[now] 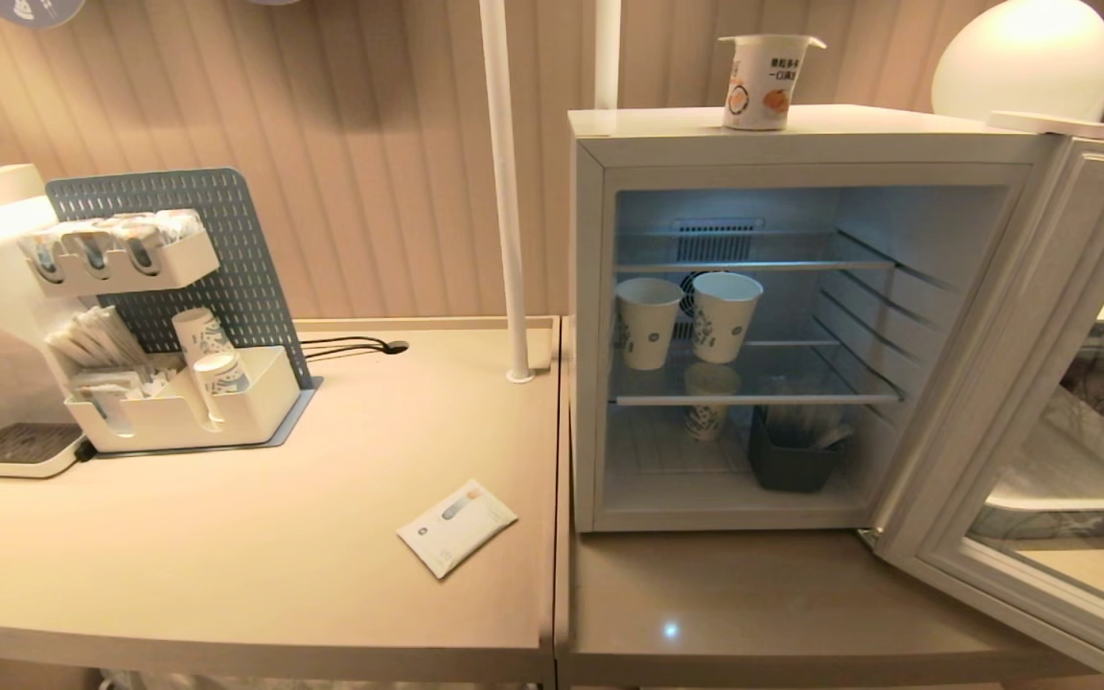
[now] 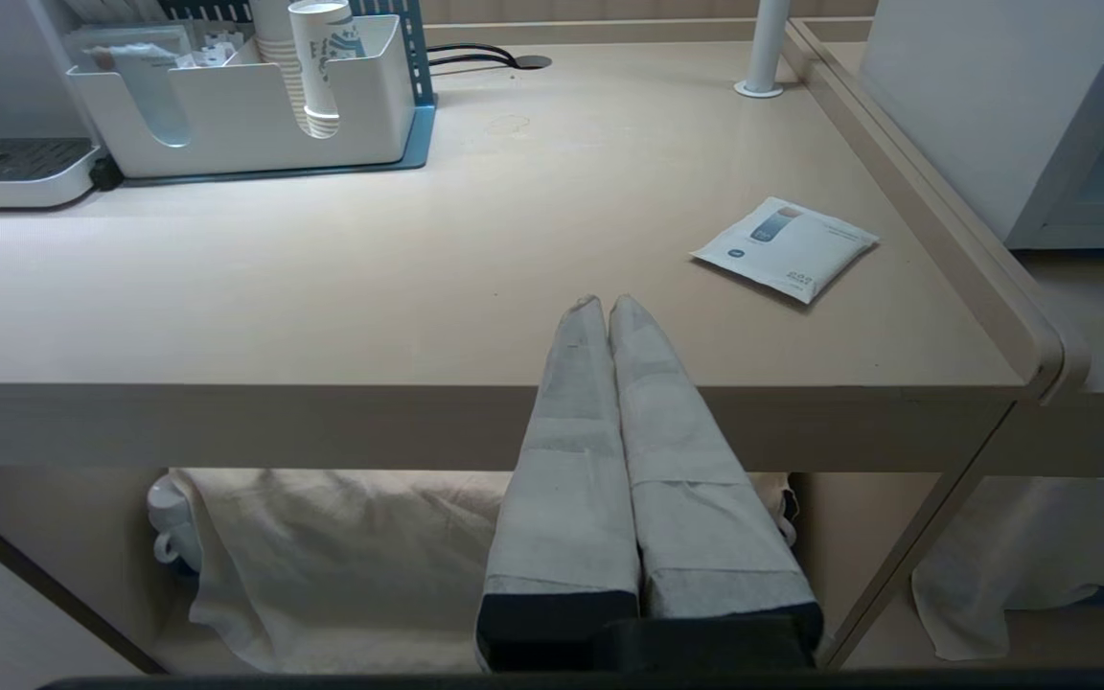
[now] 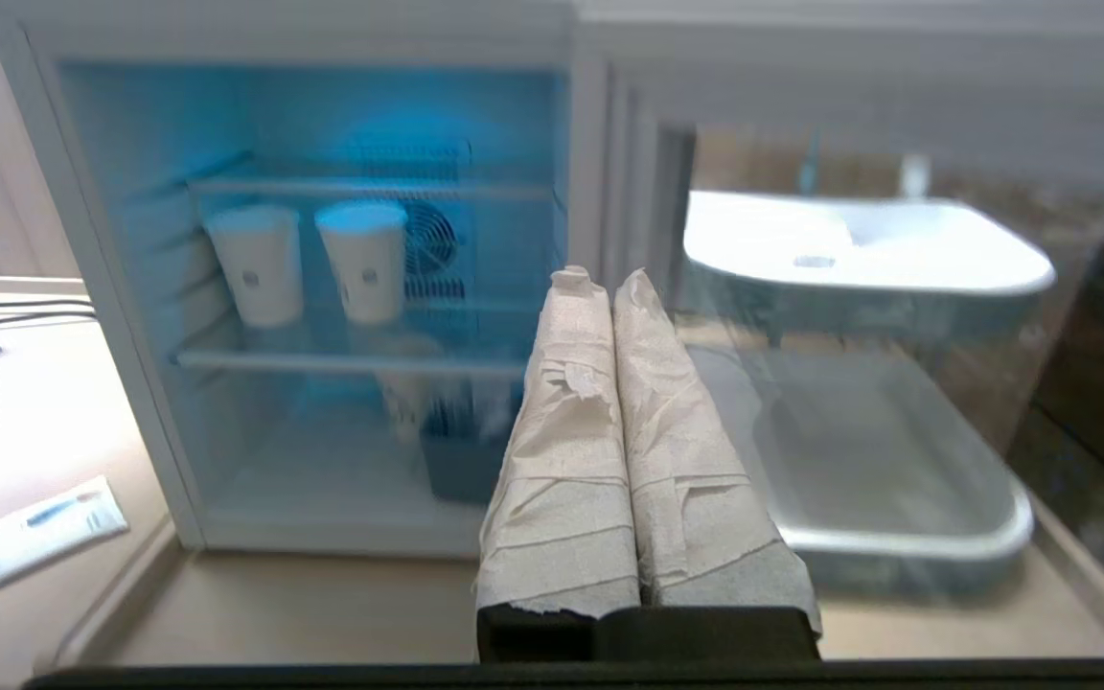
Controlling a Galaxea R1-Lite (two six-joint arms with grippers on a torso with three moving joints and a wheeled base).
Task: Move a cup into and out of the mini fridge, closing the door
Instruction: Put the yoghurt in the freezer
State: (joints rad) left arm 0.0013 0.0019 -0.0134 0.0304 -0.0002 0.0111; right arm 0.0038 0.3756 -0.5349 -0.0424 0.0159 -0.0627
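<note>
While ajar, door [image 1: 1041, 383] beside counter edge [image 1: 801, 661]

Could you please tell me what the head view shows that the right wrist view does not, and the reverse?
Only the head view shows the cup on top of the fridge, and the white organiser on the table. Only the right wrist view shows the right gripper, shut and empty. Both show the open door, two paper cups on the middle shelf, and the packet.

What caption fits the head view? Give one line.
Yogurt cup atop the open mini fridge, door swung wide.
</note>
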